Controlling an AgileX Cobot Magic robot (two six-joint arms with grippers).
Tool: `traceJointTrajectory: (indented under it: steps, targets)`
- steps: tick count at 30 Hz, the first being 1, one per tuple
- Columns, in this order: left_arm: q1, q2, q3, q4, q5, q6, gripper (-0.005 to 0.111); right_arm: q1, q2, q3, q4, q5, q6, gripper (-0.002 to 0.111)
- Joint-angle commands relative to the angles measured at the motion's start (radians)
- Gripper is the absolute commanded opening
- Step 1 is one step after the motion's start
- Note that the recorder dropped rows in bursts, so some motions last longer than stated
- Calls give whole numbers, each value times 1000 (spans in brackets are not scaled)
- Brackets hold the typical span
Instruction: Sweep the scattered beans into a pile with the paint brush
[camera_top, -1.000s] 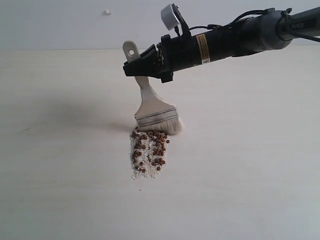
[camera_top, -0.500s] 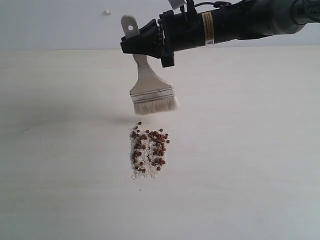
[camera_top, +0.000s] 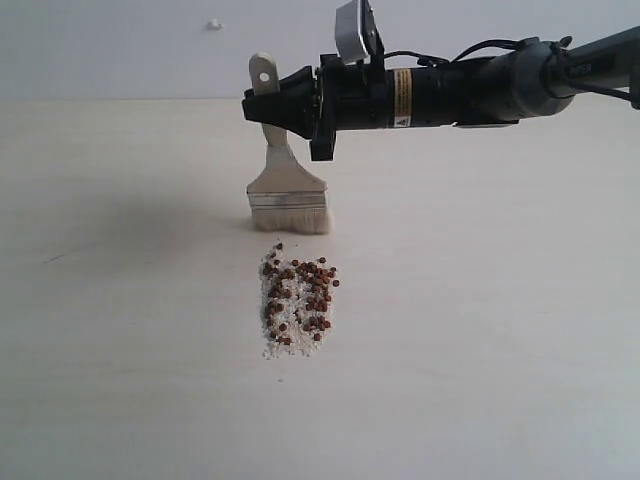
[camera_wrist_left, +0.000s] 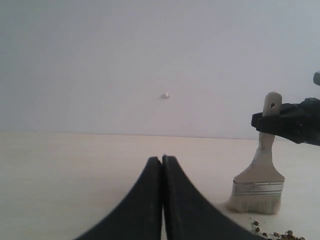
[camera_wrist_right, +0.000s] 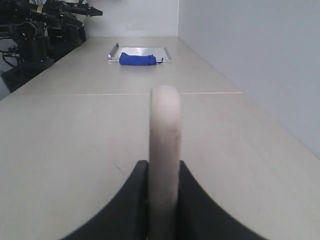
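My right gripper (camera_top: 270, 110) is shut on the pale wooden handle of the paint brush (camera_top: 285, 180), which hangs upright with its whitish bristles at the table, just behind the pile (camera_top: 297, 300). The beans (camera_top: 310, 285), reddish-brown and mixed with whitish grains, lie in one compact clump in front of the bristles. In the right wrist view the handle (camera_wrist_right: 165, 150) stands clamped between the black fingers (camera_wrist_right: 135, 200). The left wrist view shows my left gripper (camera_wrist_left: 162, 159) shut and empty, off to the side of the paint brush (camera_wrist_left: 260, 185), with a few beans (camera_wrist_left: 275, 234) at the frame's edge.
The pale table (camera_top: 480, 330) stretches around the pile. A metal tray (camera_wrist_right: 142, 52) with a blue cloth (camera_wrist_right: 137, 59) lies far down the table in the right wrist view, near dark equipment (camera_wrist_right: 40, 30). A white wall (camera_top: 120, 45) backs the table.
The brush lifted off the pile's far end, shifted left and away from it, then came back down behind it. The pile has stayed put. The left gripper stays shut.
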Motion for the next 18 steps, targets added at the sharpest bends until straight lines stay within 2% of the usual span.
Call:
traceJointTrajectory:
  steps: [1, 9, 18]
  targets:
    - [2, -9, 3, -6, -3, 3, 0, -6, 1, -3, -73, 3, 74, 0]
    - [2, -9, 3, -6, -3, 3, 0, -4, 1, -3, -185, 3, 212, 0]
    - [2, -9, 3, -6, -3, 5, 0, 16, -37, -3, -250, 3, 267, 0]
